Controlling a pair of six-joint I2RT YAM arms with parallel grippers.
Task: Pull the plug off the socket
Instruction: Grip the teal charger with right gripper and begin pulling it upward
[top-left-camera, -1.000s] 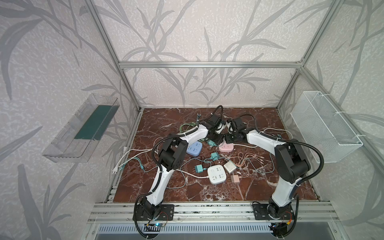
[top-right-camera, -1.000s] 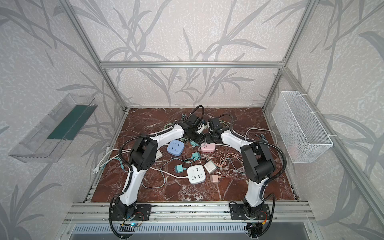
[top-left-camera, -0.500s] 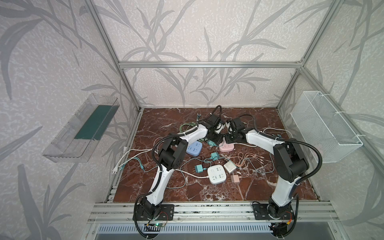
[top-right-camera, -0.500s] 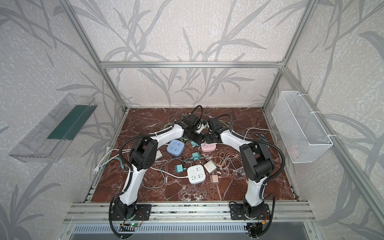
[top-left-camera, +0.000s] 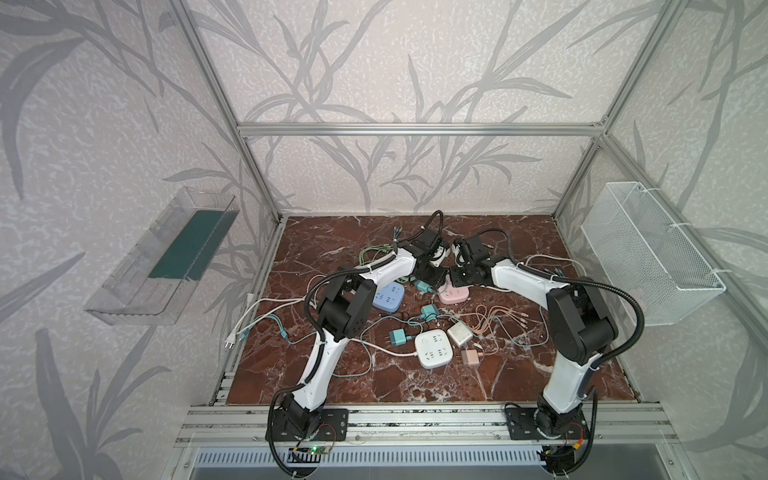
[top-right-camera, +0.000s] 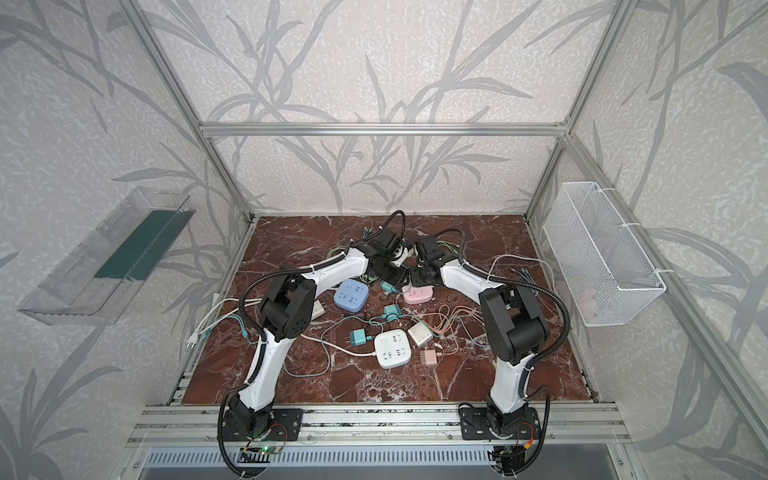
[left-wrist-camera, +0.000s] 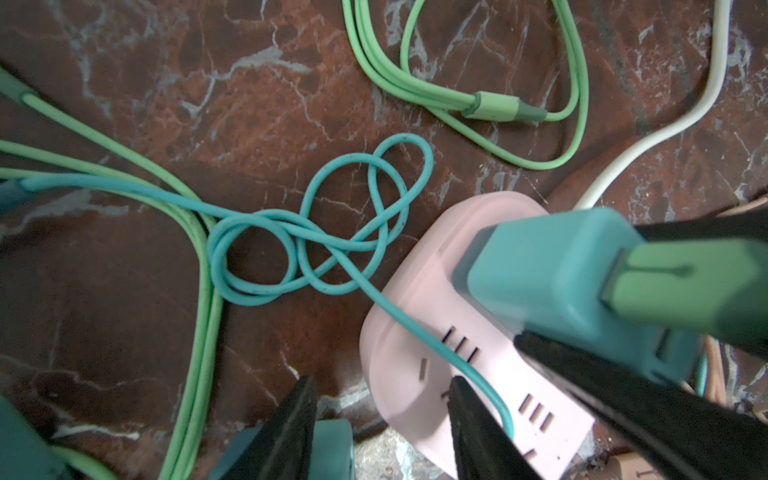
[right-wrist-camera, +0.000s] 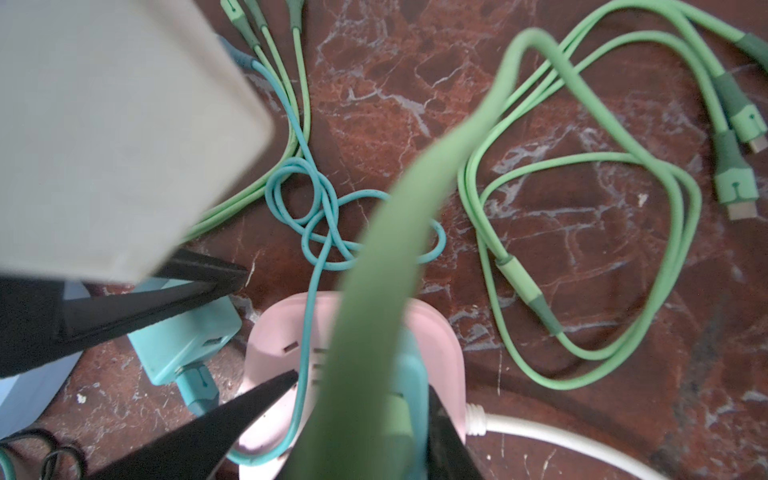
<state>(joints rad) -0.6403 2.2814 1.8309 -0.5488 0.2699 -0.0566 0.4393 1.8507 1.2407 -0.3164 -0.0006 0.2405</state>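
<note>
The right gripper (right-wrist-camera: 365, 386) is clamped on the teal plug (left-wrist-camera: 552, 274), which is seated in the pink socket (top-left-camera: 454, 296) at the far middle, between the arms. The left gripper (left-wrist-camera: 382, 382) has its jaws apart over a socket corner and is not gripping it. I judge the grasp is made. Next, the left should hold the socket down while the right pulls straight out. Since one second ago the right jaws have closed; the arms barely moved.
</note>
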